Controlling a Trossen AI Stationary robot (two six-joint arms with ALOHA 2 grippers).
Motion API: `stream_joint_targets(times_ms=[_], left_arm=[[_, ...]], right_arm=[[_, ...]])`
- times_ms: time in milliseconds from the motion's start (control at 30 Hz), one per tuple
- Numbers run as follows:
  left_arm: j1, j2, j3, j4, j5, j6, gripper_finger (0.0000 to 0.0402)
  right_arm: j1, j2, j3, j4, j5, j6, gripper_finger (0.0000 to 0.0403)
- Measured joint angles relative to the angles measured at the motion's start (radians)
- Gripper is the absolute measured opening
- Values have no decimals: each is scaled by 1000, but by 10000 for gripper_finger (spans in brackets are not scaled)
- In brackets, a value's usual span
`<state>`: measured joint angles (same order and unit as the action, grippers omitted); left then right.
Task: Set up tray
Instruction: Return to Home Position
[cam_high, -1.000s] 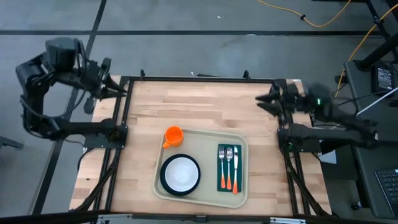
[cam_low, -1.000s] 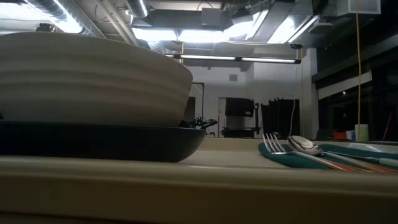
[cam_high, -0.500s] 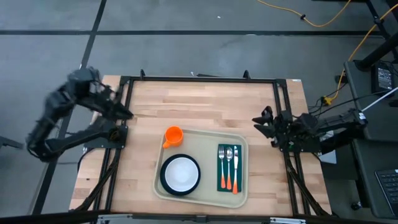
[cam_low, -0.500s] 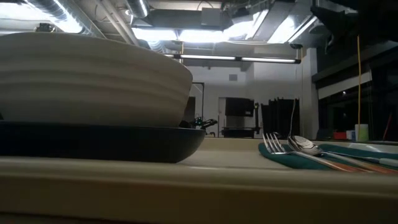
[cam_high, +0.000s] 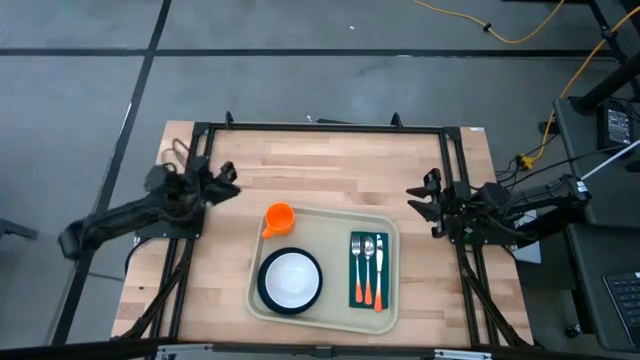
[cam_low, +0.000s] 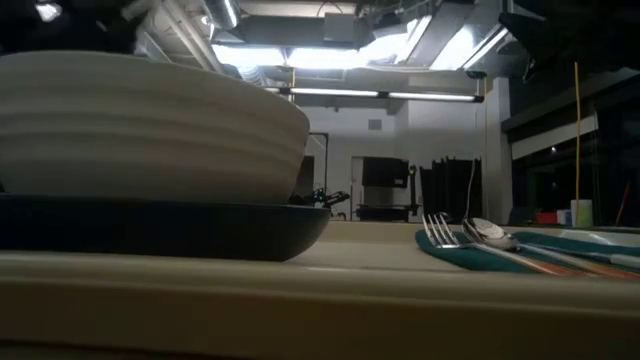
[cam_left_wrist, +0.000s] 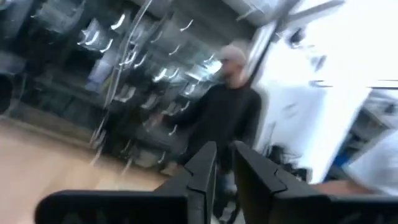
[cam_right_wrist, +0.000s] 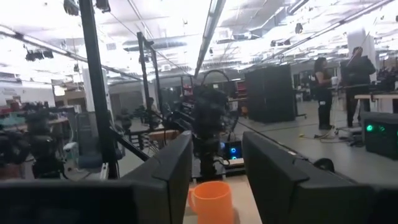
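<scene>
High view is showing the large cream rectangular plastic tray (cam_high: 328, 240) sitting on the near half of the pale wooden table (cam_high: 330, 165), roughly centred between left and right. On the tray's near-left part a round dark plate (cam_high: 261, 283) is carrying a white bowl (cam_high: 291, 279). On its right part a dark green rectangular napkin (cam_high: 352, 292) is lying with three orange-handled pieces side by side: a fork (cam_high: 357, 262) on the left, a spoon (cam_high: 368, 260) in the middle and a knife (cam_high: 379, 268) on the right, handles pointing near. In the far-left corner of the tray a small orange cup (cam_high: 279, 217) is standing.

Low view is looking across the tray rim (cam_low: 300, 300) past the plate (cam_low: 160, 228) and bowl (cam_low: 150, 125) on the left, with the fork (cam_low: 440, 232) and spoon (cam_low: 490, 235) on the napkin (cam_low: 450, 250) to the right.

Farther back, the left gripper (cam_high: 222, 183) is hovering at the table's left edge, beyond the tray's far-left corner, its fingers (cam_left_wrist: 202, 177) standing a narrow gap apart. The right gripper (cam_high: 422, 202) is hovering at the right edge, about level with the tray's far rim, its fingers (cam_right_wrist: 174, 174) spread apart and holding nothing; its wrist view is looking across at the cup (cam_right_wrist: 211, 202).

A blurred person in a dark top (cam_left_wrist: 227, 112) is standing in the room beyond.
</scene>
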<state>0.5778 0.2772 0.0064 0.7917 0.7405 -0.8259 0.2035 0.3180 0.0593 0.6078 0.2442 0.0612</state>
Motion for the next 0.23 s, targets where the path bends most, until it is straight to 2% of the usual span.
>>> stream_joint_targets(times_ms=[67,100,167,233], left_arm=[[-63,14,24,-189,-68,54,49],[-101,24,23,-234,-97,77,49],[-186,38,10,-229,-188,116,47],[-279,43,3,-242,-361,183,48]], right_arm=[[0,0,0,-11,0,-15,147],[0,0,0,-19,0,-14,147],[0,1,1,-24,0,11,147],[0,0,2,-37,0,40,147]])
